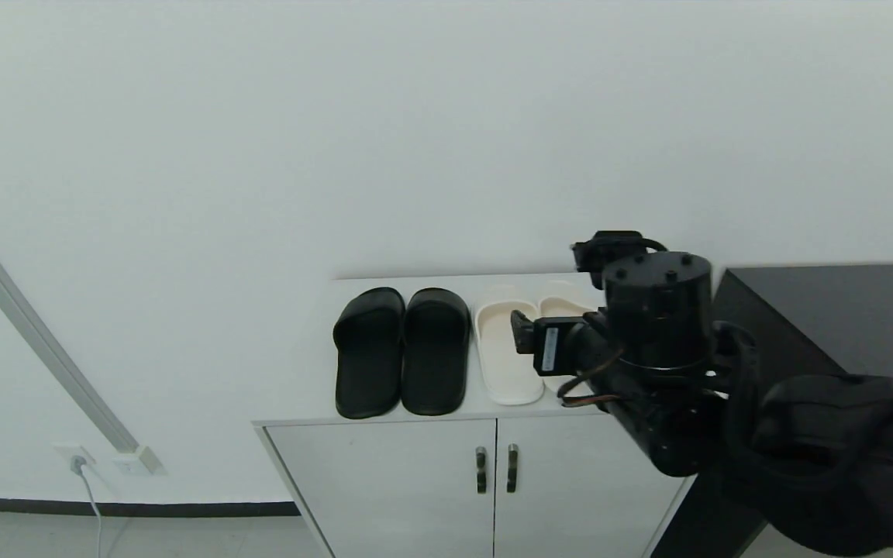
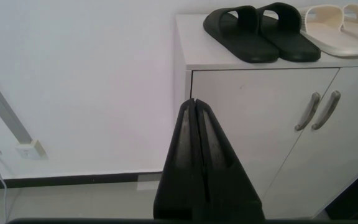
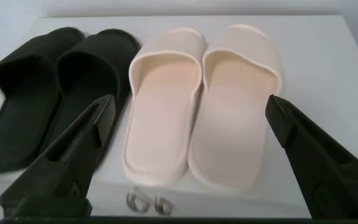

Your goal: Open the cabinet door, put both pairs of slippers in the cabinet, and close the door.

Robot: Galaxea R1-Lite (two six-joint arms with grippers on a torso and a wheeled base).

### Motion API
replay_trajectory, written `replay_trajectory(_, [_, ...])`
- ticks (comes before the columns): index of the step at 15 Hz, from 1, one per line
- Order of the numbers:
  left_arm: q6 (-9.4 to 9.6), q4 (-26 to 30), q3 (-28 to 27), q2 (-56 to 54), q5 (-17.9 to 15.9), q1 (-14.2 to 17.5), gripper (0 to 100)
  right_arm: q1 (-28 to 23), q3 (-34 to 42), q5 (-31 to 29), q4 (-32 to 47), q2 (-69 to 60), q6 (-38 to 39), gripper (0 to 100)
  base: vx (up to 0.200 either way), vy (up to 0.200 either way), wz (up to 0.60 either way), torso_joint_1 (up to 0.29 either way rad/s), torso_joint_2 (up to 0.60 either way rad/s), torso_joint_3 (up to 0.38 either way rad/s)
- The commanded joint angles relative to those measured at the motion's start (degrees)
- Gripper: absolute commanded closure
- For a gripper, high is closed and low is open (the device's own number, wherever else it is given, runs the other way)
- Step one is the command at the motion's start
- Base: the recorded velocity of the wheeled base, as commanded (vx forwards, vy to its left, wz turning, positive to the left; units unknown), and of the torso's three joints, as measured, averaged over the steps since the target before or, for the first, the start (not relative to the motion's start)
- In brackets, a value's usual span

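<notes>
A white cabinet [image 1: 384,480] stands against the wall with both doors closed and two vertical handles [image 1: 496,468] at the centre. On its top lie a black pair of slippers [image 1: 401,350] and, to their right, a cream pair of slippers [image 1: 510,347]. My right gripper [image 3: 190,106] is open and hovers above the cream pair [image 3: 197,106], one finger on each side, not touching. The black pair [image 3: 48,87] lies beside it. My left gripper [image 2: 194,155] is shut and empty, low in front of the cabinet's left door [image 2: 253,124], short of the handles [image 2: 317,111].
A black table [image 1: 842,310] stands against the cabinet's right side, and my right arm [image 1: 648,341] reaches in over its corner. To the cabinet's left is bare white wall, with a slanted cable duct [image 1: 36,333] and wall sockets [image 1: 74,457] near the floor.
</notes>
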Motion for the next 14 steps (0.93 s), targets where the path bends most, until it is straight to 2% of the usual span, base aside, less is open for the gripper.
replay_trajectory(1, [-0.02, 0.0, 0.0, 0.1, 0.0, 0.0, 100, -0.4, -7.0, -2.5, -0.2, 10.1, 0.0, 0, 0.0, 0.0, 0.0, 0.0, 0.0, 0.0])
replay_trajectory(8, [-0.11, 0.0, 0.0, 0.1, 0.0, 0.0, 100, -4.7, -13.8, -3.9, 0.3, 17.5, 0.0, 0, 0.0, 0.0, 0.0, 0.0, 0.0, 0.0])
replay_trajectory(14, [-0.11, 0.0, 0.0, 0.1, 0.1, 0.0, 100, -6.7, -20.9, -3.7, 4.4, 21.5, 0.0, 0, 0.0, 0.0, 0.0, 0.0, 0.0, 0.0])
